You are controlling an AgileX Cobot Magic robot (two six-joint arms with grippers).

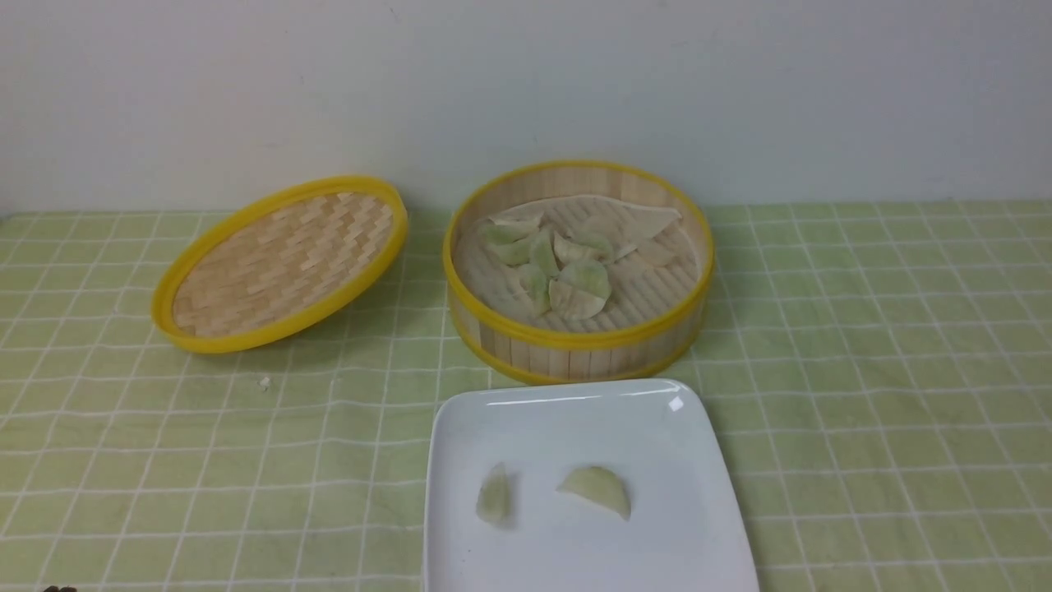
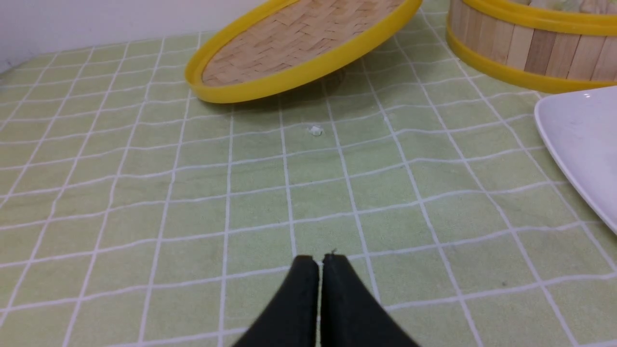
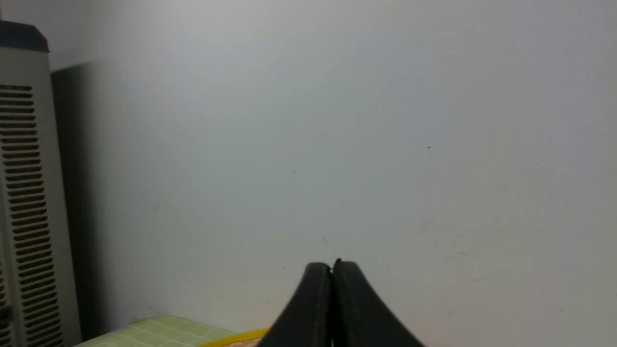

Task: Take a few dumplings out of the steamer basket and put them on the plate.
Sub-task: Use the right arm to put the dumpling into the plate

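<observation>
dumplings (image 1: 596, 489) lie inside the plate's (image 1: 592, 427) rim, spaced apart.

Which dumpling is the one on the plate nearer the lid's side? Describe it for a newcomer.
Find the white rectangular plate in front of the bamboo steamer basket. On it lie two dumplings; the left one is narrower, its length pointing toward the basket, while its neighbour lies more crosswise.

Basket (image 1: 577, 338): open at the top, passable from above; its upright wall obstructs sideways entry all round. Tilted lid (image 1: 279, 259): obstructs the side left of the basket. Plate (image 1: 575, 427): close in front of the basket, low edge, open overhead. Desk (image 1: 863, 370) right of both: unobstructed. Wall (image 1: 526, 99): bars passage behind.
</observation>
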